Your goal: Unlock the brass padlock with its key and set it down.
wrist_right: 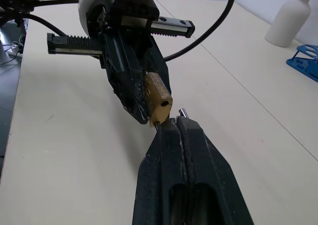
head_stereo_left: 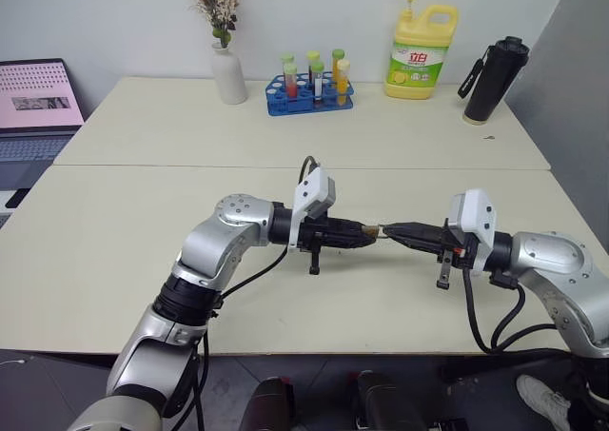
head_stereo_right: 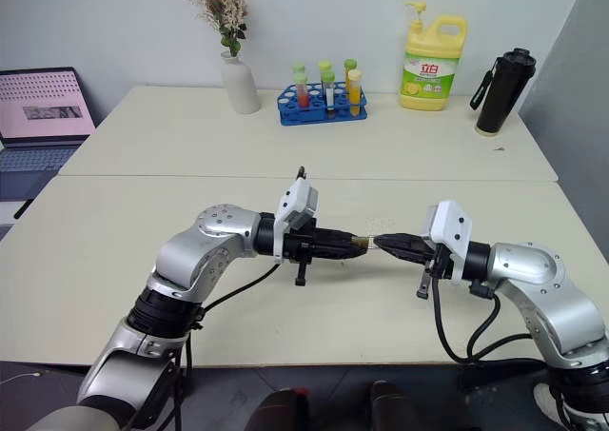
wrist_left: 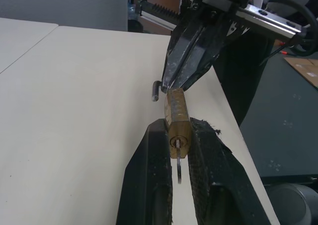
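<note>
Above the table point(head_stereo_left: 143, 260) the two arms meet tip to tip. The left gripper point(head_stereo_left: 366, 233) is clamped on the brass padlock point(wrist_left: 177, 116), held between its fingers point(wrist_left: 149, 180) off the surface. The right gripper point(head_stereo_left: 392, 232), pressed closed, pinches the shackle point(wrist_left: 156, 88) at the padlock's far end. The key point(wrist_left: 178, 160) sits in the keyhole at the end nearest the left wrist, hanging between the left fingers.

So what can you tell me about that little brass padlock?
The brass padlock is a small golden block with a dull metallic look, held level in the air above the table. The left gripper clamps its body, with the key sticking out of the keyhole. The right gripper, jaws shut, pinches its thin silvery shackle.
</note>
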Available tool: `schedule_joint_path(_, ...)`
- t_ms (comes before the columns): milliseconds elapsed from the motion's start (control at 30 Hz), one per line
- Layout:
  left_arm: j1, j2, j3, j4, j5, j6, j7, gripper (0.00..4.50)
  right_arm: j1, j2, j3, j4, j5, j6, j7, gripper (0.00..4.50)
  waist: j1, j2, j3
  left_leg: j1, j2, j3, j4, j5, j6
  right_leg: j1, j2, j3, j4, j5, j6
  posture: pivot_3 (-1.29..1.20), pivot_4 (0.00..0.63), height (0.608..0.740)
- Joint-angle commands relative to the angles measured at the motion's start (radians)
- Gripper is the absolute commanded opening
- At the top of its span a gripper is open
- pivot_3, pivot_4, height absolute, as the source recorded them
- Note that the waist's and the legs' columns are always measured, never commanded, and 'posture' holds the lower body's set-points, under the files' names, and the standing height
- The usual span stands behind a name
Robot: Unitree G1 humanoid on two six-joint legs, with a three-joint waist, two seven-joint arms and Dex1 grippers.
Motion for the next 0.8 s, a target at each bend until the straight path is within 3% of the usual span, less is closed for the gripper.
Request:
schedule_joint_path(33,0.005,0.015,0.009,-0.063,-0.026,-0.002,-0.020,0.15,-0.028,-0.003,-0.004,0.013,-0.009,-0.019,0.038,0.00,0.000,0.000,0.000,0.000,0.000,0.000,0.000,0.000,0.000,0.000,0.000,0.000,0.000,0.000,0.000,0.00,0.150,0.740)
schedule_joint_path(800,0.002,0.020,0.043,-0.092,-0.115,0.105,0.008,0.15,-0.070,0.005,0.031,0.091,-0.051,-0.036,0.179,0.00,0.000,0.000,0.000,0.000,0.000,0.000,0.000,0.000,0.000,0.000,0.000,0.000,0.000,0.000,0.000,0.00,0.150,0.740)
